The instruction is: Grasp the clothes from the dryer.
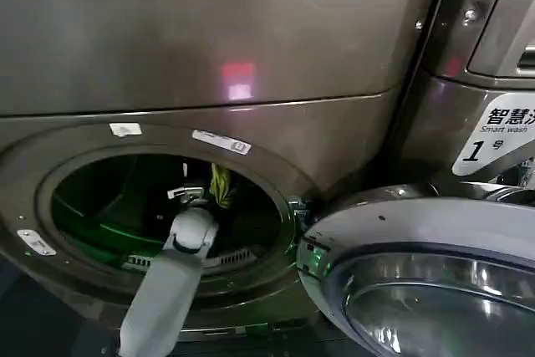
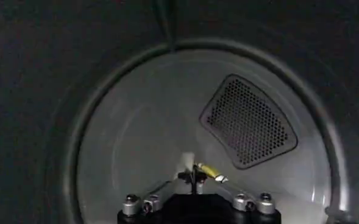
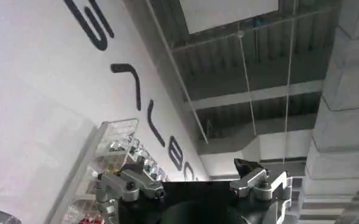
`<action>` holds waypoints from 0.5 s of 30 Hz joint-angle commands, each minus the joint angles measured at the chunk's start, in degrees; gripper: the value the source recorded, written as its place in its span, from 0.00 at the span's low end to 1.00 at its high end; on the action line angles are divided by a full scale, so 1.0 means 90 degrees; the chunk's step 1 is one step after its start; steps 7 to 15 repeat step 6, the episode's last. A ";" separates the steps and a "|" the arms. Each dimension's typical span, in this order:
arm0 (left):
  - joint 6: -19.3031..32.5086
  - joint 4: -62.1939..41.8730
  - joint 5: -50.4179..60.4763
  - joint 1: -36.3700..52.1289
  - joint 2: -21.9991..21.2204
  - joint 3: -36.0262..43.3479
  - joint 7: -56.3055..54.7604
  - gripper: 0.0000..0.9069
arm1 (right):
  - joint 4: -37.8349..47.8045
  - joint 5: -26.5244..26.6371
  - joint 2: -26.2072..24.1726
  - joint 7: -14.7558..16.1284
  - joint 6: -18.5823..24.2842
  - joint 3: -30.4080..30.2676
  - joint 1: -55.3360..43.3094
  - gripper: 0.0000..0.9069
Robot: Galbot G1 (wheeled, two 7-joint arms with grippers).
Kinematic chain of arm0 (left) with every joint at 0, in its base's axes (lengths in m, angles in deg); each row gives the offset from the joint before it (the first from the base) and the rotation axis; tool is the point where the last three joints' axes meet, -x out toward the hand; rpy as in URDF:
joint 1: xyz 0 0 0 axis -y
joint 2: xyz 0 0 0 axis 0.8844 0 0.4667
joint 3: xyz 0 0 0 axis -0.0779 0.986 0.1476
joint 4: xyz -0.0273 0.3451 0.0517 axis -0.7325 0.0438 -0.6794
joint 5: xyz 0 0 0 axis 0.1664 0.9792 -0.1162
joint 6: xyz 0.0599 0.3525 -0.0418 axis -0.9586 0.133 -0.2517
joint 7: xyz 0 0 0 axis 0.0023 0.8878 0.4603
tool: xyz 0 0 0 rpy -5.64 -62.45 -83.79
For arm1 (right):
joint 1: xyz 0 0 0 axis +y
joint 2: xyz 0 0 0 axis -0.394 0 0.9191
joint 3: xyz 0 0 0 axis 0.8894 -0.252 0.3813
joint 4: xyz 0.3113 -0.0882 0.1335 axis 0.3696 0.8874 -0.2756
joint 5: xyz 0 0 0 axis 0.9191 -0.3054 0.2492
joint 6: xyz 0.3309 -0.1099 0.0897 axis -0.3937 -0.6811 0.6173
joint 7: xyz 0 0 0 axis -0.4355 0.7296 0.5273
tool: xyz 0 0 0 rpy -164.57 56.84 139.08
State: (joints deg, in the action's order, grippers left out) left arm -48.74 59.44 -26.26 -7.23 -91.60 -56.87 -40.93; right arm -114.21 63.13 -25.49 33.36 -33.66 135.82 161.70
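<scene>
Found one dryer (image 1: pixel 334 135) with its one round door (image 1: pixel 418 227) swung wide open, well off to the right of the working jaws. Counted three small white stickers on the ring of the opening: two above the jaws (image 1: pixel 125 130) (image 1: pixel 221 141) and one lower, off to their left (image 1: pixel 38 242).

Saw the left gripper (image 1: pixel 187 195) inside the drum (image 2: pixel 136 134), past the ring, on a pale arm coming up from below. Noted its jaws drawn narrow, tips almost together, pinching one yellow-green garment (image 1: pixel 220 186). Saw that garment as a thin strip rising beside and above the jaws in the head view, and as a short yellow piece (image 2: pixel 208 171) sticking out sideways from the tips in the left wrist view. Made out a small white scrap (image 2: pixel 187 161) just behind the tips, but could not tell whether cloth or something else. Spotted no more than that one garment for certain.

Counted one perforated vent panel (image 2: pixel 247 122) on the drum's back wall, beyond the jaws and apart from them.

Found the right gripper (image 3: pixel 194 182) outside the dryer, aimed up toward a ceiling, jaws spread wide and holding nothing.

Counted one neighbouring machine (image 1: pixel 493 135) beyond the open door, carrying a white label with the figure 1.
</scene>
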 commanded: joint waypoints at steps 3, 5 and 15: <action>-0.0001 -0.0009 0.0010 -0.0008 0.0003 -0.0010 0.0010 0.00 | -0.0029 0.0002 0.0028 0.0017 -0.0041 0.0008 -0.0003 1.00; -0.0002 0.0002 0.0013 -0.0020 0.0006 -0.0021 0.0012 0.00 | -0.0039 0.0005 0.0030 0.0020 -0.0040 0.0012 -0.0001 1.00; -0.0002 0.0014 0.0010 -0.0029 0.0014 -0.0023 0.0014 0.00 | -0.0034 0.0007 0.0029 0.0027 -0.0040 0.0017 0.0001 1.00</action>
